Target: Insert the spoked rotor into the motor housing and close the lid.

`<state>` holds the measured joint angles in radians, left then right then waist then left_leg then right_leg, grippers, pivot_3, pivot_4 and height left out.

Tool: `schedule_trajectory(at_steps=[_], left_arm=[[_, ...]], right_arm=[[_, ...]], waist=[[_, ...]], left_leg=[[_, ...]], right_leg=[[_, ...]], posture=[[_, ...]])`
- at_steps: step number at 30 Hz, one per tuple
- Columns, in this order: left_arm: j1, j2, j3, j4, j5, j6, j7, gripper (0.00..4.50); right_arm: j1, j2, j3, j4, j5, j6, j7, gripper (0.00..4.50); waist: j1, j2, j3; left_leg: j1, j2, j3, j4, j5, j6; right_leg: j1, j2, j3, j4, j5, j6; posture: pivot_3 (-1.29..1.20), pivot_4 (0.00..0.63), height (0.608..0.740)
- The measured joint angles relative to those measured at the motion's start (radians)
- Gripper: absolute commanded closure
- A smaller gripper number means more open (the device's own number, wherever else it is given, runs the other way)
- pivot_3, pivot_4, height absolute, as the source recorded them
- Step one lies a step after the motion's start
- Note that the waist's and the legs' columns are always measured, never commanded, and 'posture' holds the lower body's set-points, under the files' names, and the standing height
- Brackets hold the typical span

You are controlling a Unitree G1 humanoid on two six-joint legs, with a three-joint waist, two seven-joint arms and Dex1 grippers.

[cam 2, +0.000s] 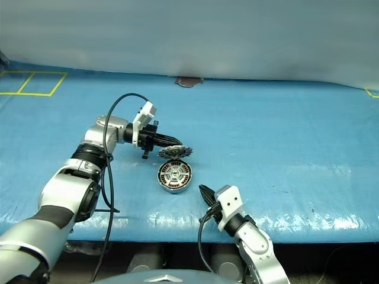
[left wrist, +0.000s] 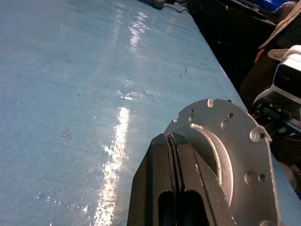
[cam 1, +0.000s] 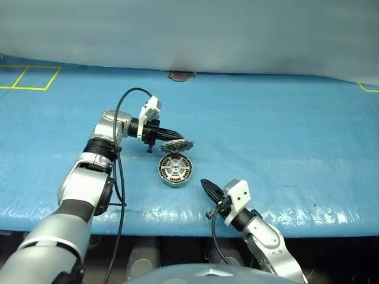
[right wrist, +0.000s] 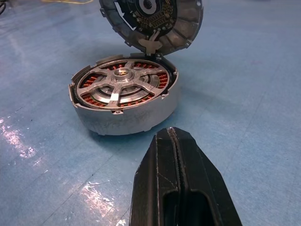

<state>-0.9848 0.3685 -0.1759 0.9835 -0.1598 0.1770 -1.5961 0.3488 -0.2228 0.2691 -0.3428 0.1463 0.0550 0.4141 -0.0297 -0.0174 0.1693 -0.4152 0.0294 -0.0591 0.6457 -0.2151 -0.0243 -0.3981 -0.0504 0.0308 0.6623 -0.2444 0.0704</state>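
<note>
Up close, spoked rotor (right wrist: 123, 88) sits inside motor housing (right wrist: 127, 120).

Bright blue table cover (cam 1: 266, 136), yellow taped lines (cam 1: 29, 77) at upper left of the frame, grey metal motor housing (right wrist: 124, 117) with copper-red windings, silver spoked rotor (right wrist: 122, 84), grey metal lid (left wrist: 225, 150) with a dark circuit board inside, black-fingered grippers.

You get bright, even overhead light; glare streaks the blue table (left wrist: 113, 155), and shadows stay short and soft.
</note>
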Motion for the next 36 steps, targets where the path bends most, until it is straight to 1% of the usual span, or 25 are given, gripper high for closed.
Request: schedule_trajectory(at_steps=[7, 13, 18, 21, 24, 30, 33, 36], left_arm=[[0.061, 0.018, -0.105, -0.101, -0.039, 0.027, -0.005, 4.47], [0.118, 0.07, -0.227, -0.206, -0.085, 0.037, -0.008, 4.47], [0.14, 0.102, -0.267, -0.247, -0.1, 0.031, -0.015, 4.47], [0.16, 0.12, -0.27, -0.278, -0.1, 0.004, -0.017, 4.47], [0.196, 0.125, -0.238, -0.312, -0.094, -0.01, -0.016, 4.47], [0.326, 0.147, -0.151, -0.47, -0.095, -0.019, 0.05, 4.47], [0.406, 0.159, -0.108, -0.566, -0.097, -0.03, 0.105, 4.5], [0.507, 0.172, -0.058, -0.68, -0.111, -0.027, 0.171, 4.5]], right_arm=[[-0.01, 0.004, -0.001, 0.009, 0.0, 0.0, -0.004, 4.5], [-0.002, 0.004, -0.004, 0.017, 0.0, 0.0, -0.007, 4.5], [-0.002, 0.003, -0.007, 0.018, 0.0, 0.0, -0.007, 4.5], [-0.012, 0.003, -0.025, 0.014, 0.015, 0.029, -0.011, 4.5], [-0.038, 0.006, -0.05, -0.039, 0.05, 0.111, -0.03, 4.5], [-0.194, -0.002, -0.083, -0.174, 0.116, 0.289, -0.053, 4.5], [-0.264, -0.018, -0.078, -0.188, 0.125, 0.377, -0.058, 3.94], [-0.336, -0.044, -0.047, -0.185, 0.116, 0.449, -0.046, 2.95]], waist=[[0.001, 0.0, 0.0], [0.001, 0.0, 0.0], [0.002, 0.0, 0.0], [0.003, 0.0, 0.0], [0.002, 0.001, 0.0], [0.002, 0.001, 0.0], [0.003, 0.001, -0.001], [0.001, 0.002, -0.001]], left_leg=[[0.0, 0.0, 0.0, 0.0, 0.0, 0.0], [0.0, 0.0, 0.0, 0.0, 0.0, 0.0], [0.001, 0.0, 0.0, 0.001, 0.0, 0.0], [0.002, 0.0, 0.0, 0.001, 0.0, 0.0], [0.002, 0.0, 0.0, 0.001, 0.0, 0.0], [0.002, 0.001, 0.0, 0.001, 0.0, 0.0], [0.002, 0.001, 0.0, 0.001, 0.0, 0.0], [0.002, 0.001, 0.0, 0.001, 0.0, 0.0]], right_leg=[[0.0, 0.0, 0.0, 0.001, 0.0, 0.0], [0.0, 0.0, 0.0, 0.001, -0.001, -0.002], [0.0, 0.0, 0.0, 0.001, -0.001, -0.002], [0.001, 0.0, 0.001, 0.001, -0.001, -0.002], [0.001, 0.0, 0.001, 0.002, -0.001, -0.002], [0.001, 0.0, 0.001, 0.002, -0.001, -0.002], [0.001, 0.0, 0.001, 0.002, 0.001, -0.005], [0.001, 0.0, 0.001, 0.002, 0.002, -0.006]], posture=[[0.0, 0.15, 0.74], [0.0, 0.15, 0.74], [0.0, 0.15, 0.74], [0.0, 0.15, 0.74], [0.0, 0.15, 0.74], [0.0, 0.15, 0.74], [0.0, 0.15, 0.74], [0.0, 0.15, 0.74]])
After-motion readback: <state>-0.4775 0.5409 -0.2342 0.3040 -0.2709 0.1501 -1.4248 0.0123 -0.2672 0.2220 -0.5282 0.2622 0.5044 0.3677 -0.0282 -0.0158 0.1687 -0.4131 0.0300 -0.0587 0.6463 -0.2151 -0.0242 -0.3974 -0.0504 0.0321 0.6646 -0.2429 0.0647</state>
